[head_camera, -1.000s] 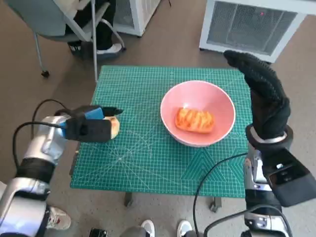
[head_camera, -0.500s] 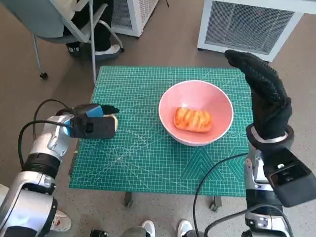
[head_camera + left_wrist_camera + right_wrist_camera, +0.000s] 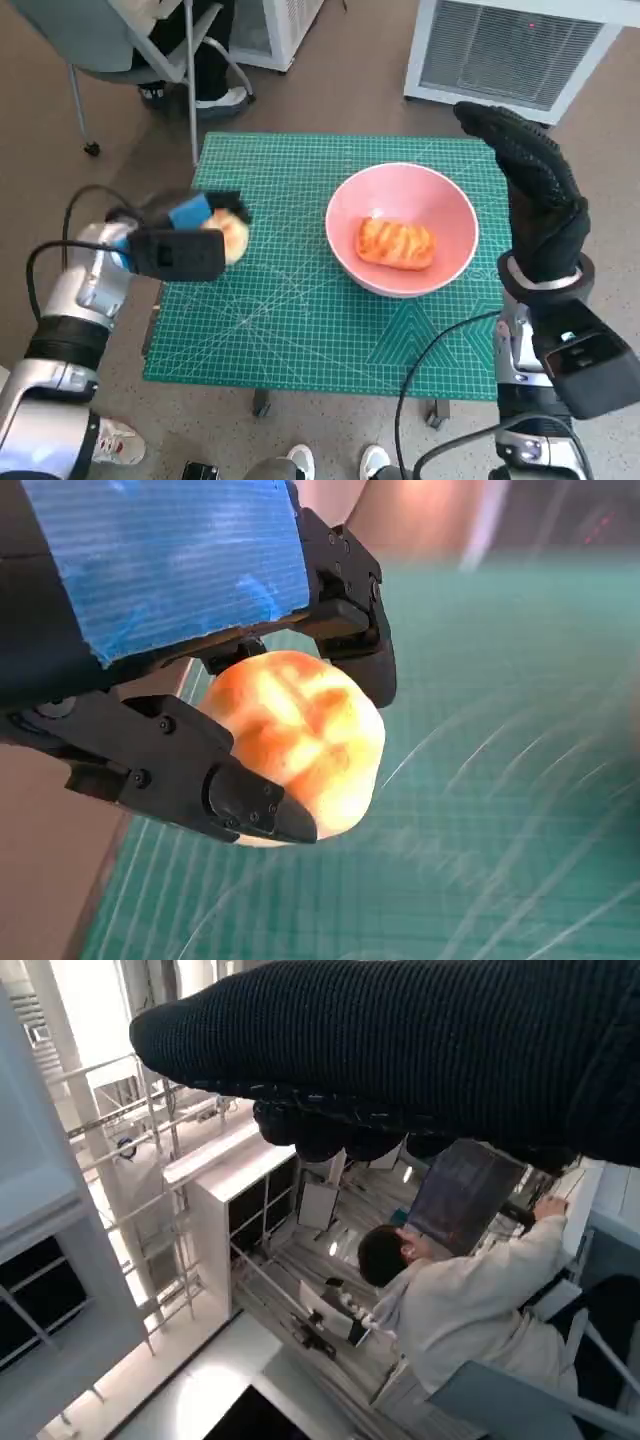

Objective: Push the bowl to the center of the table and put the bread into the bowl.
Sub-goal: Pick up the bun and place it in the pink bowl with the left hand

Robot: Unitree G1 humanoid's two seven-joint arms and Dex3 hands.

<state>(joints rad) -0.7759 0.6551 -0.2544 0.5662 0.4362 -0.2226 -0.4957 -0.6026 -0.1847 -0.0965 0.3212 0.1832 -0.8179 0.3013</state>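
A pink bowl point(image 3: 440, 205) stands right of the middle of the green cutting mat point(image 3: 290, 320), with a glazed orange bread point(image 3: 394, 243) lying inside it. My left hand point(image 3: 185, 240) holds a pale round bread roll point(image 3: 232, 238) point(image 3: 295, 735) above the mat's left part, its black fingers point(image 3: 250, 805) wrapped around the roll. My right hand point(image 3: 535, 195), in the black glove, is raised upright beside the bowl's right rim, holding nothing, with fingers extended.
A grey chair point(image 3: 130, 45) with a person's feet under it stands behind the table's left corner. A white grilled unit point(image 3: 510, 50) stands behind the right. The right wrist view shows a person in white point(image 3: 470, 1300) seated at a desk.
My left hand has risen and moved slightly right with the roll, lifting it off the mat. The right hand and bowl have stayed put.
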